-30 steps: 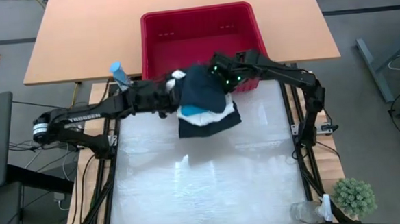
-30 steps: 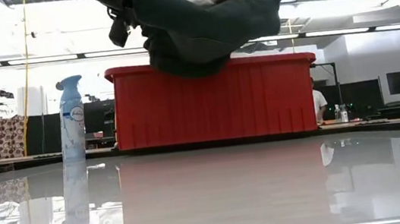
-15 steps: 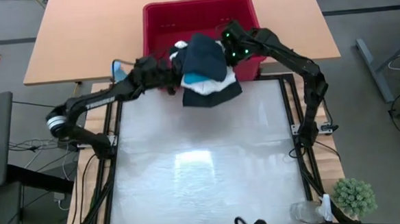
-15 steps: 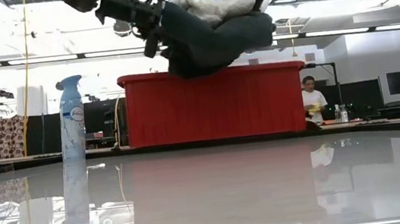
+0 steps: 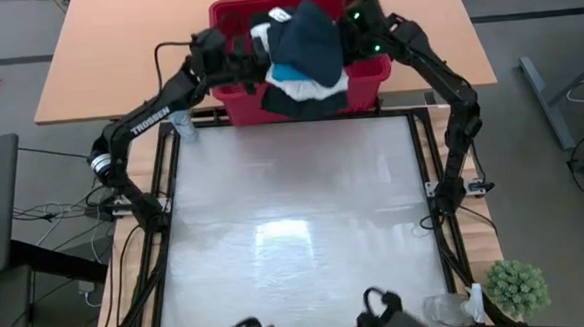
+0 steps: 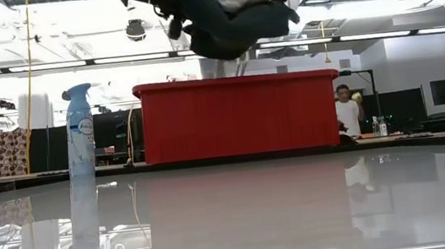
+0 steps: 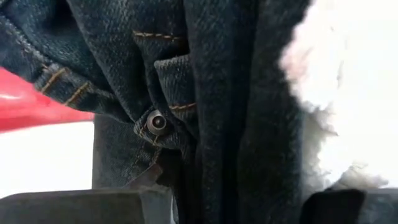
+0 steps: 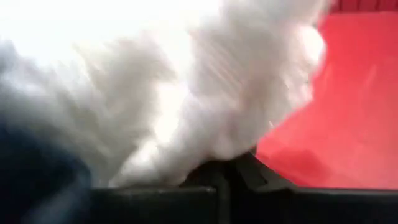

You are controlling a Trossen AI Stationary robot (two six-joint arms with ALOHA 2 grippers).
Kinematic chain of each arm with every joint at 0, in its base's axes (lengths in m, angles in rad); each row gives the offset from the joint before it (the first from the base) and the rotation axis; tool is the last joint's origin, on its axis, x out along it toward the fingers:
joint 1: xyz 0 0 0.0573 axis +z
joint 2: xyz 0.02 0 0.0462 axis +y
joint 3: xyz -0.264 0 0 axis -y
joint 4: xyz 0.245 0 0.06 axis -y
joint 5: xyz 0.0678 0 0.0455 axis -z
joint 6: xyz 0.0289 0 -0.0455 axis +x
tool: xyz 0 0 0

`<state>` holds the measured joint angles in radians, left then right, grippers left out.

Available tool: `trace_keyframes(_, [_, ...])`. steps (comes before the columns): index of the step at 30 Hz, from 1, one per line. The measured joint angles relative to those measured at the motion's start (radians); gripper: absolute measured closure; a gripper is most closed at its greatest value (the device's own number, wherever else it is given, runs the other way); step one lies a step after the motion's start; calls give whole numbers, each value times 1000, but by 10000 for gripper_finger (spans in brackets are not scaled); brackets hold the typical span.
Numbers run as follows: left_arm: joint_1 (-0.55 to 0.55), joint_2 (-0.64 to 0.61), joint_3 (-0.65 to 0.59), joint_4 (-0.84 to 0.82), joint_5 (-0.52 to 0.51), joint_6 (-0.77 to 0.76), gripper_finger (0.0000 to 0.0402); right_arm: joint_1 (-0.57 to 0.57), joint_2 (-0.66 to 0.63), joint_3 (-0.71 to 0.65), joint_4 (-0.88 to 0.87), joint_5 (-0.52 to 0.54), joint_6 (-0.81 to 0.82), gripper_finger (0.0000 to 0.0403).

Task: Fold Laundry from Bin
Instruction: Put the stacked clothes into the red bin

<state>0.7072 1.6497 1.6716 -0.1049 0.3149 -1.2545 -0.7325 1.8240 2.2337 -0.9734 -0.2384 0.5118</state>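
Laundry (image 6: 230, 9) bundle cut off by top edge in low view; bin (image 5: 237, 98) interior mostly hidden beneath it

Laundry (image 5: 304, 48) now above bin (image 5: 369, 74)

Both arms reached far forward and high, converging from either side. The left gripper (image 5: 249, 58) came in from the left, its fingers (image 7: 74, 208) partly apart and clamped on cloth. The right gripper (image 5: 350, 32) came from the right, elbow bent, fingers (image 8: 186, 202) closed tight on cloth.
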Motion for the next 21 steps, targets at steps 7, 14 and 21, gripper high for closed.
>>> trace_keyframes(7, [93, 158, 137, 17, 53, -12, 289, -127, 79, 1, 144, -109, -4, 374])
trace_keyframes(14, [184, 346, 333, 24, 71, 20, 289, -221, 218, 2, 410, -203, 13, 374])
trace_keyframes(21, [246, 549, 518, 32, 66, 64, 289, -296, 362, 51, 597, -274, 60, 374])
